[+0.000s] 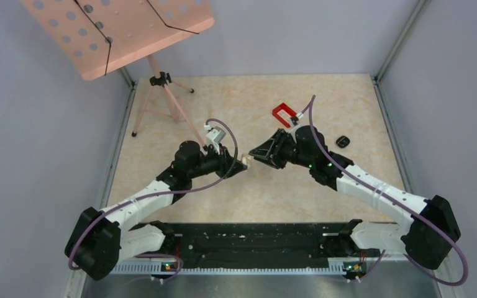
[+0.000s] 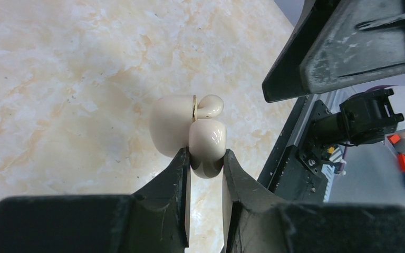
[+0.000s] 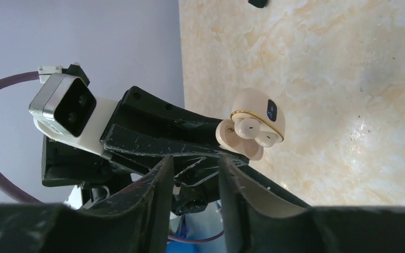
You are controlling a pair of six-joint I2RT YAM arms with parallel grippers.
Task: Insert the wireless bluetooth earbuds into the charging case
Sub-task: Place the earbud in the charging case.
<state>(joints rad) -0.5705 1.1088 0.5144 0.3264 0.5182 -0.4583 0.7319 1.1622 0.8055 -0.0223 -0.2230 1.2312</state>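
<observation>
My left gripper [image 2: 206, 158] is shut on a pale cream charging case [image 2: 190, 129], hinged open with a gold rim, and holds it above the table's middle [image 1: 246, 161]. In the right wrist view the case [image 3: 250, 132] shows two pale earbuds [image 3: 245, 125] side by side in its wells and a small dark window on its shell. My right gripper [image 3: 195, 163] stands open with nothing between its fingers. It is just right of the case [image 1: 256, 153], facing the left gripper and apart from it.
A small glossy black pebble-shaped box [image 1: 343, 141] lies on the table to the right. A red tray [image 1: 284, 113] sits behind the right arm. A pink music stand [image 1: 118, 31] fills the back left corner.
</observation>
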